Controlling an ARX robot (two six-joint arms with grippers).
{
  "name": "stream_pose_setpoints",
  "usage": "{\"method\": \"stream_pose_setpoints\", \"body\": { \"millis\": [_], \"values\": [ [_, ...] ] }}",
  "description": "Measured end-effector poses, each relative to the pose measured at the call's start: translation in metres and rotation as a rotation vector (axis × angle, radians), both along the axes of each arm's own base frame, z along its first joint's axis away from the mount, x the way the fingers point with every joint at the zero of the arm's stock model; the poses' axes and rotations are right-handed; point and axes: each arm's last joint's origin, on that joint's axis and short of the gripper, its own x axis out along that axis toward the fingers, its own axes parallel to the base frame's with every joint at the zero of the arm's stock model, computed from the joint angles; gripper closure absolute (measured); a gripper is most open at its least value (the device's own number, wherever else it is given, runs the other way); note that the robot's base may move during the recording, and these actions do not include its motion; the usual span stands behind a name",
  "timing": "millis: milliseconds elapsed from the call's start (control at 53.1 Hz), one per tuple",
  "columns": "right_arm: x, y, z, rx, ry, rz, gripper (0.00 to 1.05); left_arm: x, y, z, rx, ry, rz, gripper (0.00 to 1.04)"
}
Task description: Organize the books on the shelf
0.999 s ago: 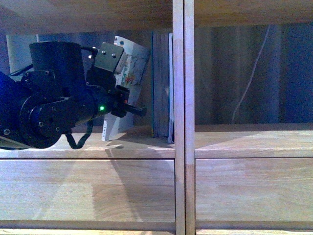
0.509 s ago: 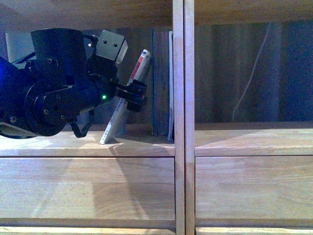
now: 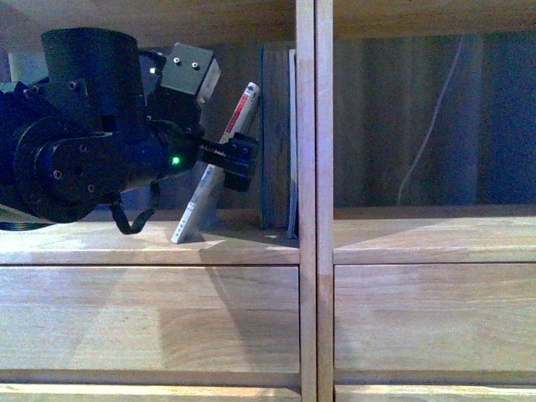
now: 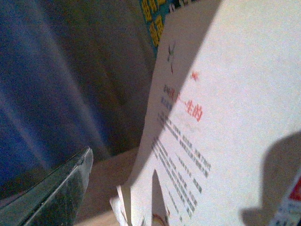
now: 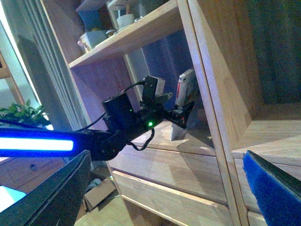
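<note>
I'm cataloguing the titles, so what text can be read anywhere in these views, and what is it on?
Nothing can be quoted reliably.
Paperback cover, left wrist view: a red heading and lines of dark small print, seemingly Chinese, too blurred to read.
Teal strip beyond the cover's edge: yellow characters, too blurred to read.
Paperback spine, front view: a red band and print too small to read.
</note>
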Motion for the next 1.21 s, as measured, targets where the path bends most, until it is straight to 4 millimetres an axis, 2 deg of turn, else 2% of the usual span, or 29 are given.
{"method": "stream_pose_setpoints", "body": {
  "millis": [188,452,735,867,1055,1131,1206],
  "values": [
    [0.0,0.0,0.0,0.0,0.0,0.0,0.07,-0.009,0.003,-0.011,0.009,0.027,-0.003,0.07],
    [0.0,0.0,0.0,-0.001,0.0,0.0,0.07,-0.034,0.011,0.0,-0.018,-0.023,0.001,0.07],
    [0.0,0.0,0.0,-0.001,-0.001,0.0,0.07,-0.065,0.037,-0.002,-0.081,0.031,-0.002,0.07],
    [0.0,0.0,0.0,-0.001,-0.001,0.0,0.07,-0.096,0.055,0.0,-0.121,0.033,-0.03,0.07],
    [0.0,0.0,0.0,-0.001,-0.001,0.0,0.07,-0.179,0.09,0.006,-0.179,-0.061,-0.083,0.07],
    [0.0,0.0,0.0,-0.001,-0.001,0.0,0.07,-0.192,0.095,0.007,-0.2,-0.076,-0.079,0.07],
    [0.0,0.0,0.0,-0.001,-0.001,0.0,0.07,-0.194,0.096,0.009,-0.211,-0.08,-0.081,0.07]
  ]
}}
